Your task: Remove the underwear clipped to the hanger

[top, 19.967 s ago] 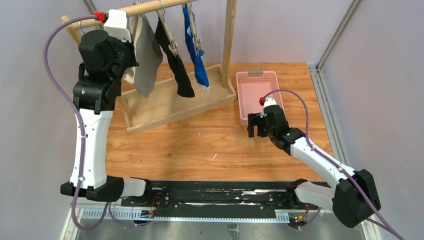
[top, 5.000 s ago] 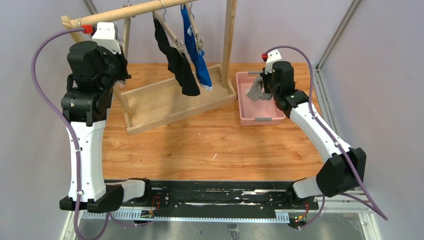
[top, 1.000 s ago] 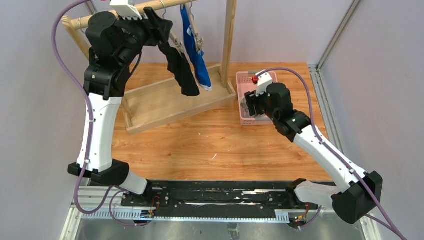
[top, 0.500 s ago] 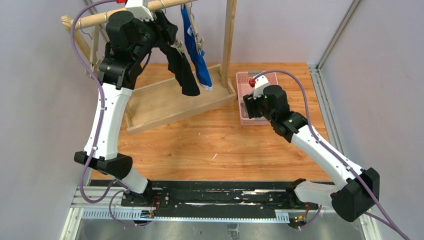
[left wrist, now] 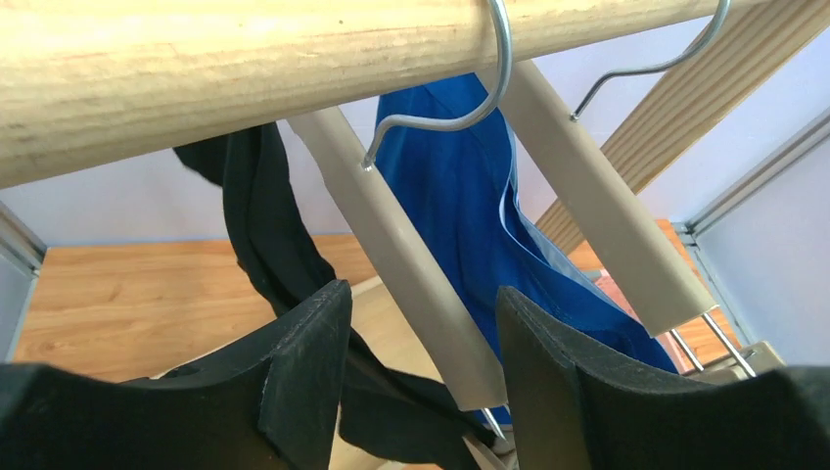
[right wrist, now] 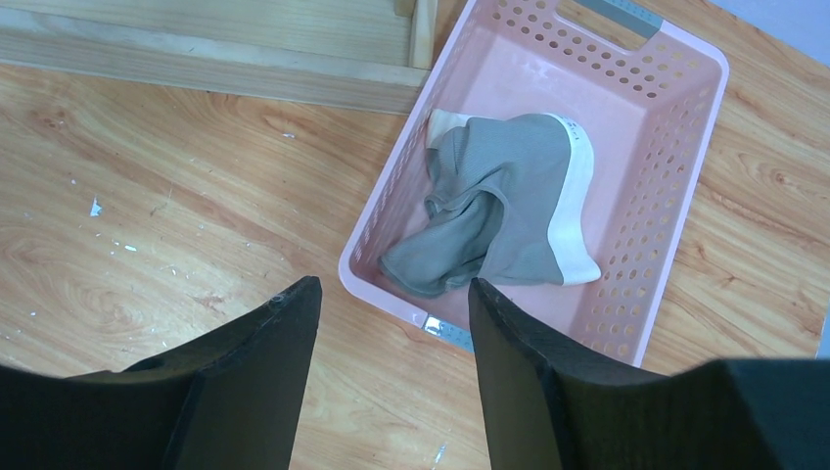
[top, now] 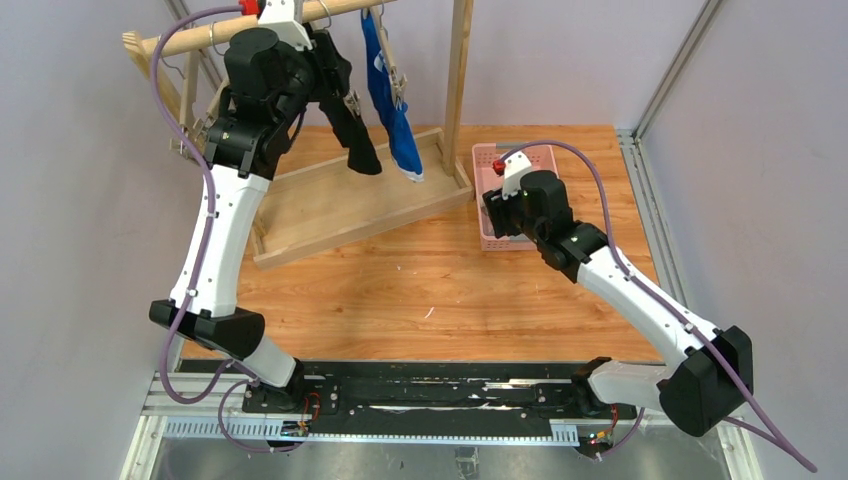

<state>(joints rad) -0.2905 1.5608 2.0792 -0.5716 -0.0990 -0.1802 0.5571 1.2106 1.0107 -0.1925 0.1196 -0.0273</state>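
Holding our right gripper [right wrist: 393, 289] with its jaws spread and nothing between them, we are hovering over the table [right wrist: 147, 225] at the near end of the pink basket [right wrist: 675, 127], which is standing toward the table's far right edge. The grey underwear [right wrist: 499, 196] is lying crumpled in the middle of the basket, its white waistband turned toward one long wall. It is resting just beyond and below our fingertips, apart from both of them.

We are reaching our left gripper [left wrist: 419, 299] up under the wooden rail [left wrist: 245, 59] of the rack at the table's far left corner. Its jaws are standing apart too, and one arm of the beige hanger [left wrist: 411, 264] is running down through the gap between them. We cannot tell whether either finger is touching it. The black underwear [left wrist: 264, 225] is draping down just behind the finger on the left of the wrist view. The blue underwear [left wrist: 450, 196] is hanging just beyond, between this hanger and the second hanger [left wrist: 607, 225], whose hook is sitting on the same rail. We are gripping neither garment.
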